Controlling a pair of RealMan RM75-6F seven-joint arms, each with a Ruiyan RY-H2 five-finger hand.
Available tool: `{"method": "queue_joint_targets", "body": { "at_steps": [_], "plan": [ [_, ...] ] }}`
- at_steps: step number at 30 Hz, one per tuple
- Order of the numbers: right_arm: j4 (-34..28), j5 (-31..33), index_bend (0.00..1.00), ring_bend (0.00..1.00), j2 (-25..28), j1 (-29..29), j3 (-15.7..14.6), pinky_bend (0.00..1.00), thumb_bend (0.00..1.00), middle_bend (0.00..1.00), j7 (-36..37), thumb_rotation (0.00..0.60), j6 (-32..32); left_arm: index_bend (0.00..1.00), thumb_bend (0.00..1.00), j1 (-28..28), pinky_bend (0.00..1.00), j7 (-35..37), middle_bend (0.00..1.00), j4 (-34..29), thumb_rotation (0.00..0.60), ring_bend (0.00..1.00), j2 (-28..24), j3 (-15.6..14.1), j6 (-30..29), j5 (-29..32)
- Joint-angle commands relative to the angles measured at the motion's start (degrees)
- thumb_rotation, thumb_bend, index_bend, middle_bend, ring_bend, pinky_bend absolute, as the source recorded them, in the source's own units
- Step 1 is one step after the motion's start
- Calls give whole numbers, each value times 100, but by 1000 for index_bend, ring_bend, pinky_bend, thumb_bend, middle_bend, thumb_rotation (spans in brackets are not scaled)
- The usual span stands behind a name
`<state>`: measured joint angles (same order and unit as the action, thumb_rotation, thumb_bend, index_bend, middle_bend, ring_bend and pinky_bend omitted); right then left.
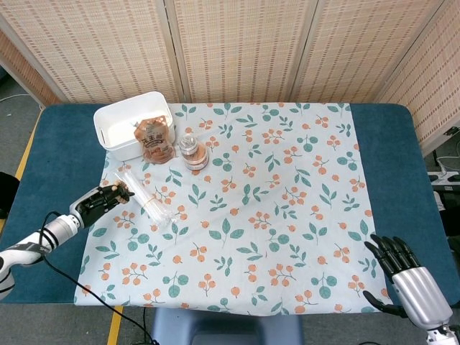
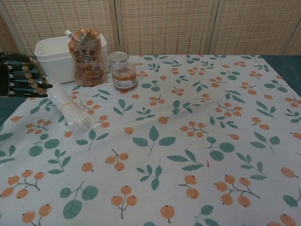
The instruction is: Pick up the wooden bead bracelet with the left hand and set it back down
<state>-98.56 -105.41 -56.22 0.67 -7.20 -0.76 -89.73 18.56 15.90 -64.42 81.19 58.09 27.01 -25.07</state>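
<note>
Woven screens (image 1: 237, 47) (tan) behind blue table (image 1: 54, 154).

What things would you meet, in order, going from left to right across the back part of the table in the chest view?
Left hand holding the wooden bead bracelet → white tub → orange pouch → small jars.

Left robot hand (image 2: 19, 75) cropped by chest view's left edge; wooden bead bracelet (image 2: 32, 74) partly hidden among fingers.
</note>
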Motion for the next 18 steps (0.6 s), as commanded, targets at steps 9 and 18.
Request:
{"method": "queue_joint_targets", "body": {
  "at_steps": [9,18],
  "plan": [
    [9,4,0,0,7,2,7,0,201,0,24,460,-17,607,670,39,0,21,532,89,121,192,10,-20,204,64],
    [2,3,0,0,3,-2,5,0,201,0,9,459,-1,590,768,43,0,-30,532,155,124,194,49,9,244,88]
  ]
}}
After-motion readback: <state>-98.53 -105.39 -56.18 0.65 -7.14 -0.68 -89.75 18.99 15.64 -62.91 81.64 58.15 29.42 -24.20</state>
